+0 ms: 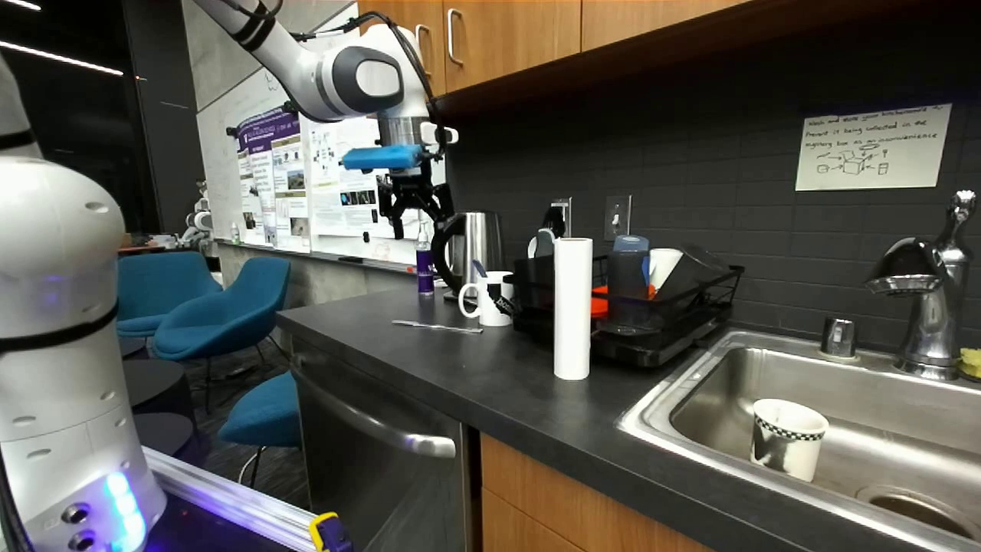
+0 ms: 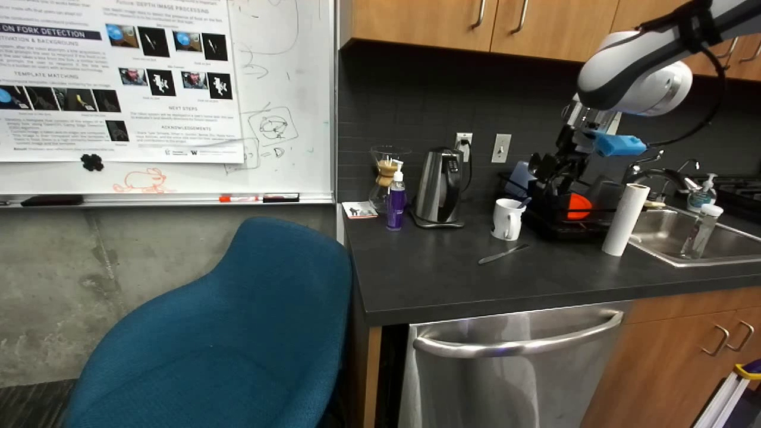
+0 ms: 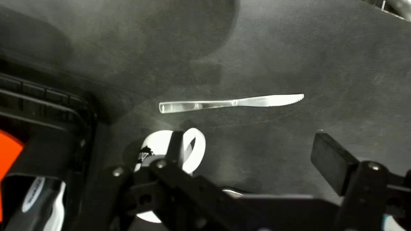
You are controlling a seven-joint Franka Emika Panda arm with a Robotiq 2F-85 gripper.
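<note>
Gripper (image 3: 249, 149), jaws parted and empty, hangs above the counter (image 2: 428, 279), where a knife (image 3: 231, 103) lies between the white mug (image 2: 504, 221) and the front edge; an approach appears in hand, and any descent calls for avoiding the mug.

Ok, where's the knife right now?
In the wrist view, the knife lies just above centre on the dark counter, above the white mug and to the right of the black dish rack.
</note>
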